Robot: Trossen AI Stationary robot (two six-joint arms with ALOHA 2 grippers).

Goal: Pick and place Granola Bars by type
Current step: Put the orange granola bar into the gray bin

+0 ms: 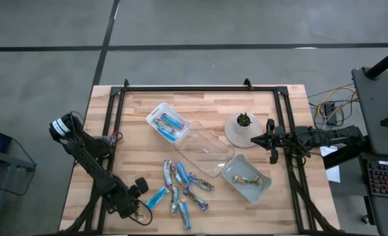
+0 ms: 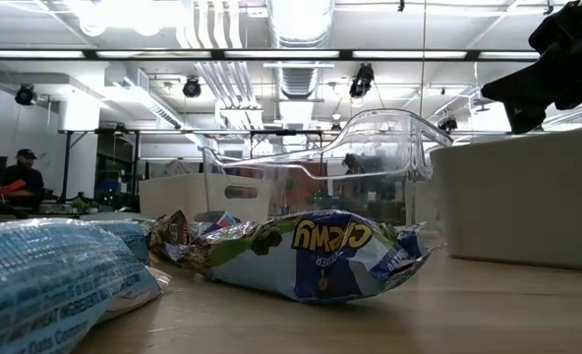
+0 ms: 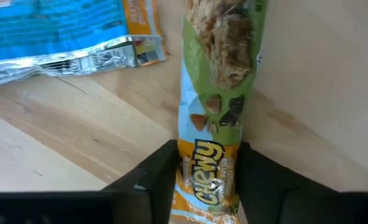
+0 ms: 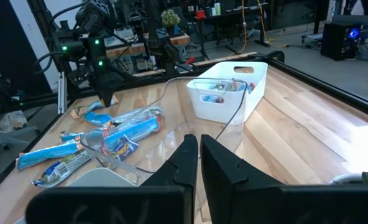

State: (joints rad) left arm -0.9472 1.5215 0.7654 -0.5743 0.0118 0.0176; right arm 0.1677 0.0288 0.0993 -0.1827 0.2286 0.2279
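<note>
- A green bar lies flat on the table, at the left edge of the bar pile, below the clear tray; its long axis runs straight out from the left gripper.
- The left gripper, tipped low, straddles the bar's near end, fingers at both sides; whether they clamp, I cannot tell.
- The right gripper, jaws together, hovers right of the tray, beside the plant pot.
- Only the left wrist view shows the wrapper's print.

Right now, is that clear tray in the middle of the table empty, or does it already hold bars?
Empty: from above, the clear tray shows only wood through its bottom, while the white bin holds blue bars.
</note>
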